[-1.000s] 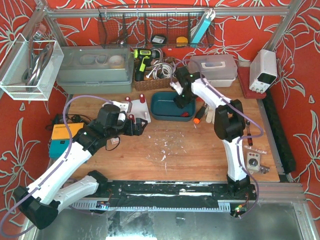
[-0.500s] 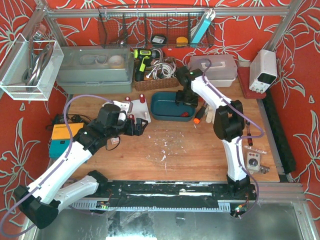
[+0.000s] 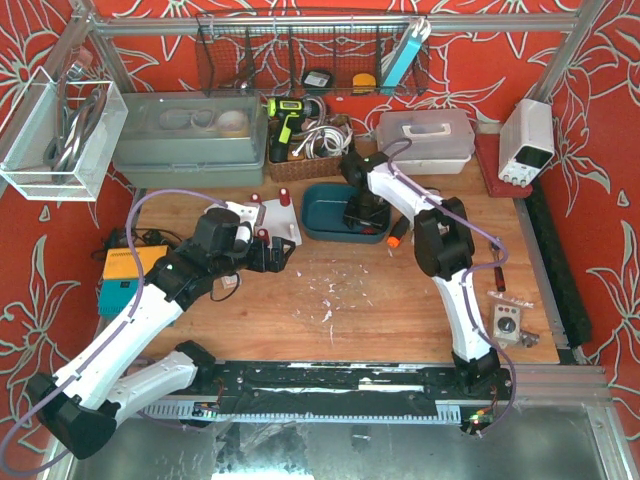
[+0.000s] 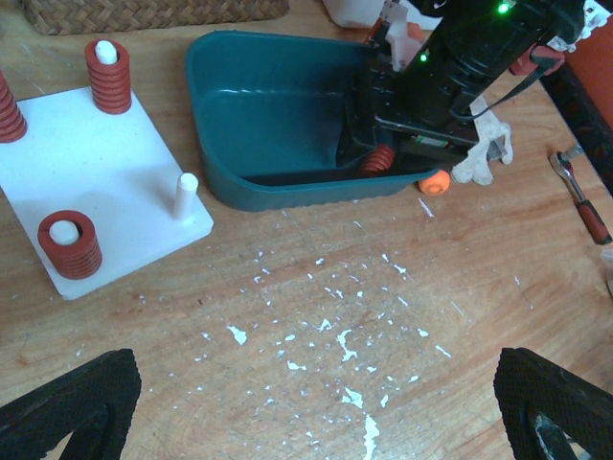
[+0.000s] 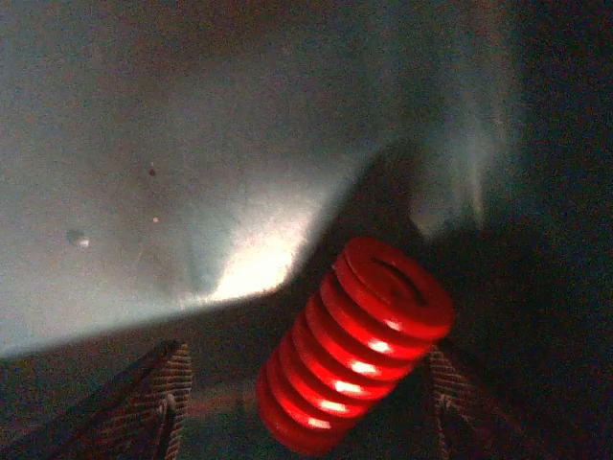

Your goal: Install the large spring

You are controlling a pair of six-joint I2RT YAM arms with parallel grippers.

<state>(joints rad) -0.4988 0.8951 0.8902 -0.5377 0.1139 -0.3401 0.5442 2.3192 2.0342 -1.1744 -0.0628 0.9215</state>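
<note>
A large red spring (image 5: 352, 343) lies tilted on the floor of the teal bin (image 4: 268, 105), near its right wall, and shows in the left wrist view as the spring (image 4: 380, 159). My right gripper (image 5: 305, 383) reaches down into the bin (image 3: 325, 212) and is open; its fingers straddle the spring, the left finger (image 5: 158, 393) clearly apart from it. The white peg plate (image 4: 115, 182) carries three red springs and one bare peg (image 4: 187, 195). My left gripper (image 4: 316, 412) hovers wide open over the bare wood, at the front edge of the plate.
An orange-handled screwdriver (image 3: 397, 232) and a white cloth (image 4: 484, 158) lie right of the bin. A ratchet (image 4: 581, 192) lies further right. At the back stand a wicker basket (image 3: 305, 160), a grey box (image 3: 190, 135) and a clear box (image 3: 425, 135).
The right gripper has dropped lower into the teal bin and its jaws have narrowed around the spring. The left arm has not moved.
</note>
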